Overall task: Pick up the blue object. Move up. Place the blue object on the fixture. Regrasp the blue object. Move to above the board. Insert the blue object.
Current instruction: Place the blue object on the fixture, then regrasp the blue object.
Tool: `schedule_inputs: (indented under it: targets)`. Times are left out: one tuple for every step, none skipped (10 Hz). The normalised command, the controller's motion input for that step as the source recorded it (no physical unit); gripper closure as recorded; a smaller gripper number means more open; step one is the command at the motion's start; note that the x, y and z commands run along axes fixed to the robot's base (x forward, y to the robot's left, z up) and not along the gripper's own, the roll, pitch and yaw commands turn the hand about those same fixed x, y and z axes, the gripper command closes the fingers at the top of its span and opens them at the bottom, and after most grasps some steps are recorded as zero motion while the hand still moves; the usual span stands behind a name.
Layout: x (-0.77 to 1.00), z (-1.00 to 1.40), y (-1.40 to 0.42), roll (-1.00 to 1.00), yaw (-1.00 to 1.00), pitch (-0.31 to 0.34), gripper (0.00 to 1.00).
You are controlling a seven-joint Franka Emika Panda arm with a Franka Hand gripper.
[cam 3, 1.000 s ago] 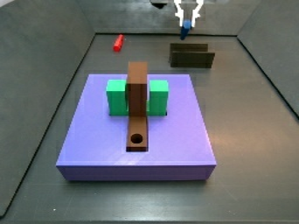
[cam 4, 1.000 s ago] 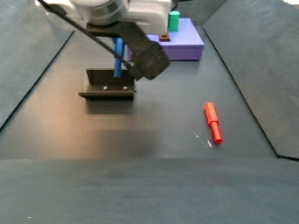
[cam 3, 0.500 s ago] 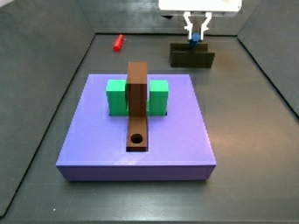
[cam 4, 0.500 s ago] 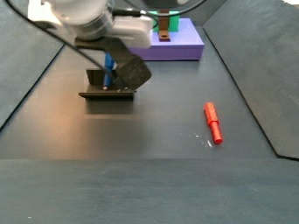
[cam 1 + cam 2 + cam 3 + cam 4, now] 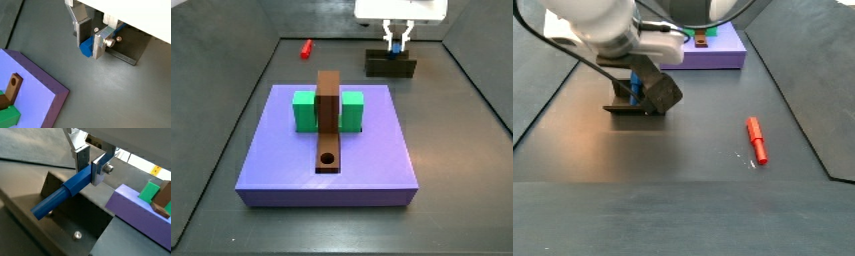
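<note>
The gripper (image 5: pixel 397 44) hangs low over the fixture (image 5: pixel 392 65) near the far right corner of the worktop (image 5: pixel 452 140), its fingers (image 5: pixel 101 166) closed on the blue object (image 5: pixel 61 194), which runs between the silver plates and slants down into the fixture's recess in a wrist view. In a side view the blue object (image 5: pixel 635 88) shows just above the fixture (image 5: pixel 636 107), partly hidden by the arm's dark wrist body. A red peg (image 5: pixel 756 139) lies flat on the worktop well apart from the fixture, close to the far edge in a side view (image 5: pixel 306 48). The board (image 5: pixel 329 150) sits in the middle of the worktop, carrying a green block (image 5: pixel 306 111) and a long brown bar (image 5: pixel 329 122) with a round hole at its near end; the bar stands across the green block. Nothing lies between the fixture and the board. The worktop is dark grey and matte, walled by low dark panels on its sides.
</note>
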Motion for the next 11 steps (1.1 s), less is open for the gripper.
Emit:
schedule_inputs:
  targets:
    - [0.0, -0.33, 0.0, -0.1, 0.0, 0.0, 1.0]
    - [0.04, -0.25, 0.0, -0.06, 0.0, 0.009, 1.0]
    - [0.09, -0.18, 0.0, -0.04, 0.13, 0.037, 1.0]
    - [0.21, -0.17, 0.0, 0.0, 0.31, 0.083, 1.0]
    - [0.3, -0.19, 0.0, 0.0, 0.43, 0.1, 1.0]
    - [0.3, -0.19, 0.0, 0.0, 0.41, 0.126, 1.0]
    - [0.0, 0.0, 0.0, 0.0, 0.0, 0.0, 1.0]
    - [0.0, 0.0, 0.0, 0.0, 0.0, 0.0, 0.0]
    - [0.0, 0.81, -0.17, 0.9, 0.04, -0.209, 0.0]
    - [0.0, 0.49, -0.31, 1.0, 0.16, -0.263, 0.0]
    - [0.0, 0.5, -0.31, 1.0, 0.19, -0.254, 0.0]
